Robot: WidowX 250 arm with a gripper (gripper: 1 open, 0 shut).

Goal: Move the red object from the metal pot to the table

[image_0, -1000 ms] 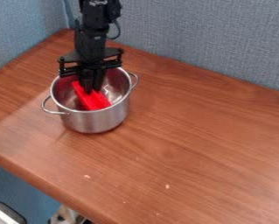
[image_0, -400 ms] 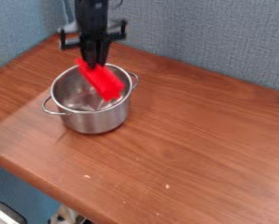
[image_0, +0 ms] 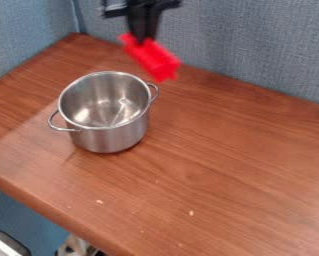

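Note:
The red object (image_0: 151, 57), a bright red block, hangs tilted in the air above the back of the table (image_0: 215, 160), up and to the right of the metal pot (image_0: 106, 113). My gripper (image_0: 139, 32) is shut on its upper end, near the top edge of the view, with most of the arm cut off. The shiny pot stands on the left part of the tabletop with nothing inside it; one loop handle points to the front left.
A blue-grey textured wall (image_0: 255, 45) rises right behind the table. The rounded table edge runs along the front left, with floor clutter (image_0: 15, 245) below it.
The gripper has lifted the red object out of the pot and carried it up and to the right; the pot stayed where it was.

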